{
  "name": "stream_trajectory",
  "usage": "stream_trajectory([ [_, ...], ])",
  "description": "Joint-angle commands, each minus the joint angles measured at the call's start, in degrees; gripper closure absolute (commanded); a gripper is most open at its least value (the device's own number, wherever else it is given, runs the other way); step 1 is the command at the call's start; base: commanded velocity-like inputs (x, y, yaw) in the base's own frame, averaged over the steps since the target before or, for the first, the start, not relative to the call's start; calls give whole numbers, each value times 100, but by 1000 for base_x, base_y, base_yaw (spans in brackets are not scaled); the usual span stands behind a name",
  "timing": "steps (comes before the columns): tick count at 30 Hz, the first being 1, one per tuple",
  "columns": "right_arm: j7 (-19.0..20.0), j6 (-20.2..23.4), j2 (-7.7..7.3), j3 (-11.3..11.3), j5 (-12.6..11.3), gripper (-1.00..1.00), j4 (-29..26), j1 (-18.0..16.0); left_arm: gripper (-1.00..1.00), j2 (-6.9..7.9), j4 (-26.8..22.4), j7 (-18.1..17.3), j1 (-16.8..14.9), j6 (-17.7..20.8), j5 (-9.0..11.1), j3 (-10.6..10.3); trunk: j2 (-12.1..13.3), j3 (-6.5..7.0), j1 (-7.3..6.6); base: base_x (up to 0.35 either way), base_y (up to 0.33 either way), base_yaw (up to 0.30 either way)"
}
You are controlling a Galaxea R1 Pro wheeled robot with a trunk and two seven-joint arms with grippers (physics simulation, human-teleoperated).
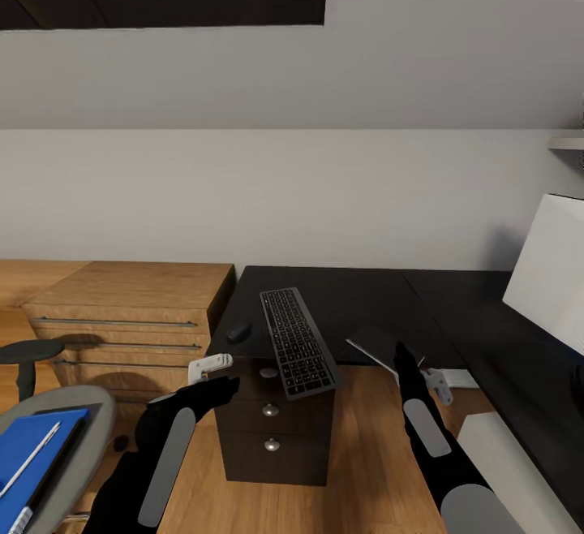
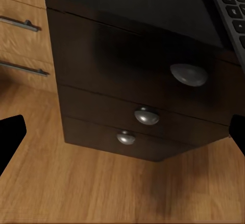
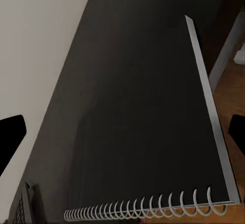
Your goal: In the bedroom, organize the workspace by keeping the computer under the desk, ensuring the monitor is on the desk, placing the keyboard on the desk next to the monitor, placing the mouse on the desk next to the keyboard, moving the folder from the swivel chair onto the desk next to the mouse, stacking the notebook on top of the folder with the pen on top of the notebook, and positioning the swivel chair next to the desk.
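Monitor (image 1: pixel 545 270) cut off at frame edge.

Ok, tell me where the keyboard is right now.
In the head view the keyboard lies on the black desk, lengthwise, its near end jutting over the front edge above the drawers. The small dark mouse sits to its left.

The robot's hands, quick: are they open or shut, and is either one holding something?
Left gripper: open, fingers apart, holding nothing, in front of the black drawers.
Right gripper: open, holding nothing, near the notebook on the desk.
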Motion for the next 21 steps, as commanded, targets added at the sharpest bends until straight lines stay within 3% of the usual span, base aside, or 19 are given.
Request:
stream_trajectory([
  [1, -6, -17, 2, -1, -51, -100, -5, -3, -100, 0, -6, 56, -4, 15, 61, -3, -3, -6, -1, -125, 0, 0],
  [21, 28, -35, 17, -4, -38, -100, 19, -3, -100, 2, -6, 56, -4, 18, 65, -3, -3, -6, -1, -260, -25, 0],
])
